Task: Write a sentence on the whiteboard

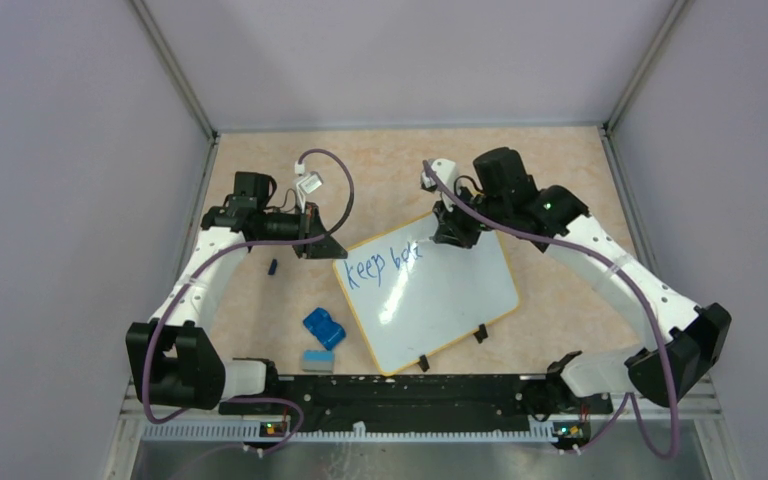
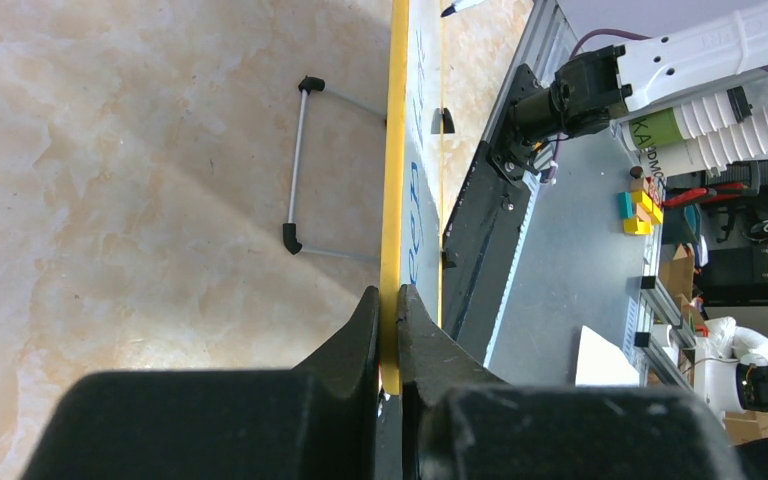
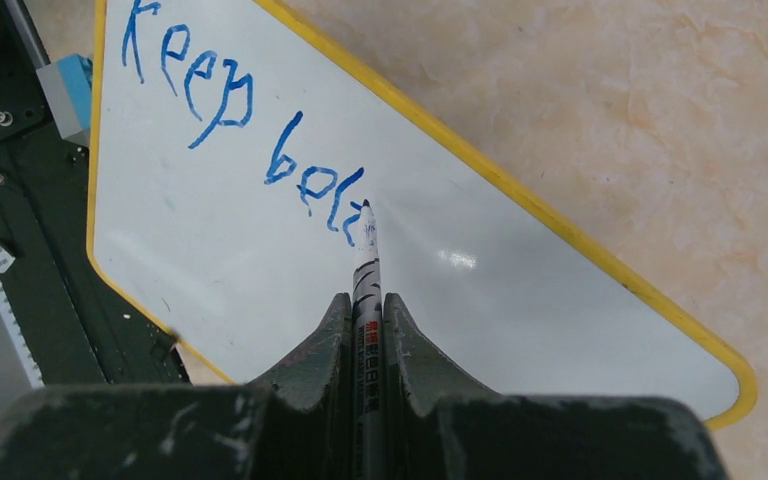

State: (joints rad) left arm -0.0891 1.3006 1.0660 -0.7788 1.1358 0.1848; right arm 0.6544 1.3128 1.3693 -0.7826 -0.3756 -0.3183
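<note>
The board (image 1: 440, 300) lies in the middle of the top picture. Its blue words (image 3: 238, 105) say "keep bet" (last letter unclear). The right claw (image 3: 368, 305) squeezes a pen (image 3: 366, 245). The left claw (image 2: 388, 295) pinches the board's yellow edge.

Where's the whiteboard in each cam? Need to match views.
Top external: whiteboard lies mid-table, skewed, between the two arms.
Left wrist: whiteboard seen edge-on, a yellow vertical strip at centre, with the left hand shut on its edge.
Right wrist: whiteboard fills the upper frame, with the marker tip on it.
Shared landmark: the blue writing, visible in all three views.
</note>
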